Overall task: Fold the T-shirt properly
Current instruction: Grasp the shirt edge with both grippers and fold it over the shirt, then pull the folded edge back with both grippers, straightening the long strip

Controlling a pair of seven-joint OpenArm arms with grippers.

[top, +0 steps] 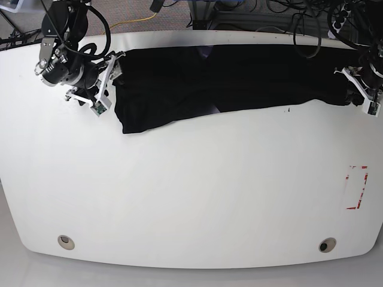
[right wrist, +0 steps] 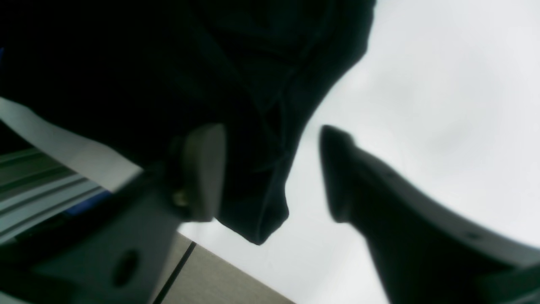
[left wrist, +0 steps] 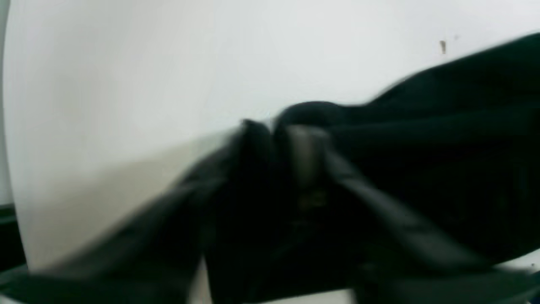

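Left wrist view: the left gripper (left wrist: 280, 131) is clamped on the large soft black cloth T-shirt (left wrist: 443, 139). Right wrist view: the right gripper (right wrist: 270, 173) has its 2 fingers apart, the shirt's edge hanging between them. Base view: the shirt lies stretched along the far edge of the white oval table (top: 197, 197).

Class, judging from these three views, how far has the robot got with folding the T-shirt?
Early stage. Done: the T-shirt lies as a long band along the table's far edge. In hand: the left end effector is shut on one end; the right end effector is open at the other. Left: the remaining folds into a compact stack.
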